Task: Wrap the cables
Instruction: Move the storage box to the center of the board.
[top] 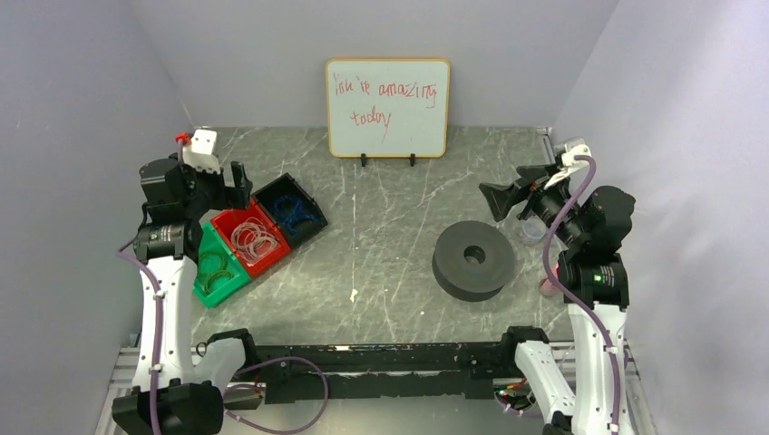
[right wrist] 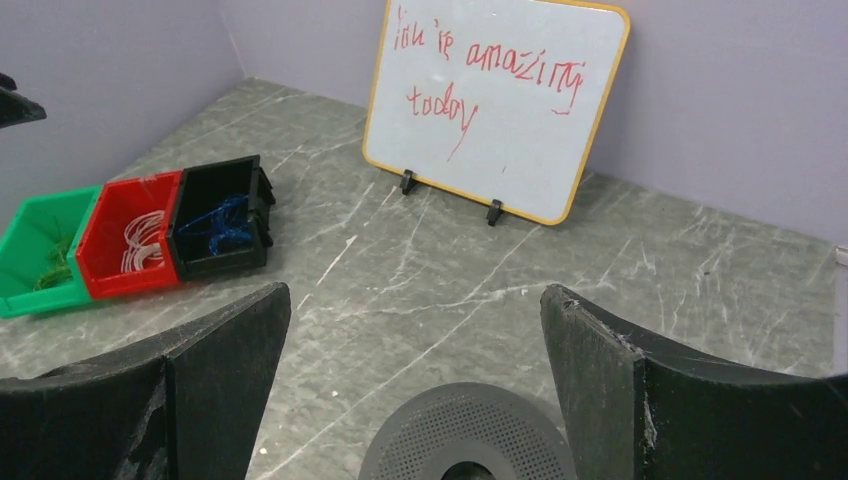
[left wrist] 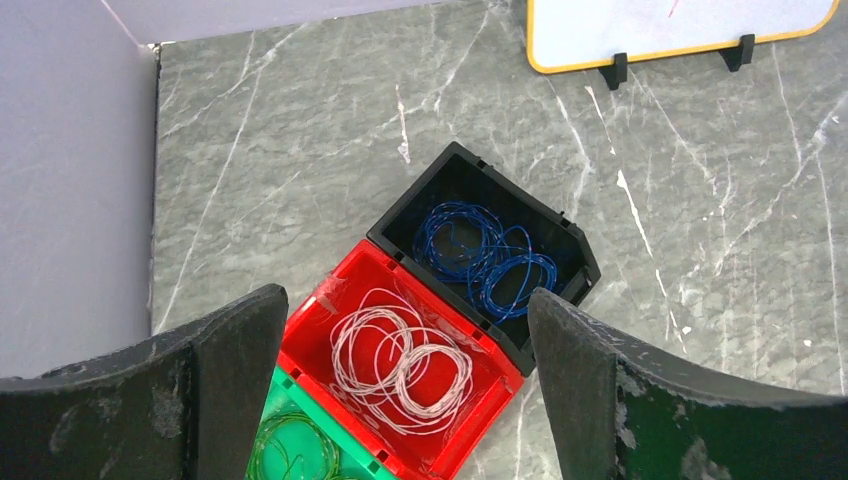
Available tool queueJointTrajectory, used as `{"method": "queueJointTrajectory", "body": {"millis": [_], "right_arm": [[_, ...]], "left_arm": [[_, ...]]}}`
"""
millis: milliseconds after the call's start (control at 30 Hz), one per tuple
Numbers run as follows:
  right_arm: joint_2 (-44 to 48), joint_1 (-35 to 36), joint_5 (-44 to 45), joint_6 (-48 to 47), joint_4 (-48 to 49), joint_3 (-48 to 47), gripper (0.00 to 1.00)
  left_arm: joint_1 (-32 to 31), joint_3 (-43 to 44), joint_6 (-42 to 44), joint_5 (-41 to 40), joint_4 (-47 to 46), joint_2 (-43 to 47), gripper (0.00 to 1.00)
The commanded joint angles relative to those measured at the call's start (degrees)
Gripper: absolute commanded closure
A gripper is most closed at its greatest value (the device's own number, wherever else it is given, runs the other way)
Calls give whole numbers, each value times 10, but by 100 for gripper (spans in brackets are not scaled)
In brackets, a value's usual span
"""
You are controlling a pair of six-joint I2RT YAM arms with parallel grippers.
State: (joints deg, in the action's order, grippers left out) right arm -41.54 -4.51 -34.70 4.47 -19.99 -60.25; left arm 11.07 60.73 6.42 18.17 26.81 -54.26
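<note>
Carrying everything on a grey marbled worktop, and propping a whiteboard at the far edge, clear of the working space. Parking a thick dark round spool right of centre, likely as the form for winding onto. Lining up a green bin, a red bin and a black bin side by side at the left, apparently sorting wire by colour. Hovering the left claw above the bins, spread wide and gripping nothing. Hanging the right claw over the spool, equally wide and bare. Storing the cables, thin blue loose loops, inside the black bin. Placing them below and just ahead-right of the left claw's gap, well apart from the right claw.
</note>
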Motion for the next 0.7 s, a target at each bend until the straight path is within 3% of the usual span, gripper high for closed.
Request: {"method": "queueJointTrajectory", "body": {"millis": [0,300,533,667], "right_arm": [[1,-1,-4,20,34,-9,1],[-6,-2,-6,-40,63,31,1],[-7,-2,-5,-41,72,42,1],[-5,-2,-5,-40,82,53,1]], "left_arm": [[6,-2,-1,27,-20,0,5],[9,-7,32,68,-12,-8,5],[10,-15,86,182,16,-11,5],[10,-19,100,201,23,-19,5]]}}
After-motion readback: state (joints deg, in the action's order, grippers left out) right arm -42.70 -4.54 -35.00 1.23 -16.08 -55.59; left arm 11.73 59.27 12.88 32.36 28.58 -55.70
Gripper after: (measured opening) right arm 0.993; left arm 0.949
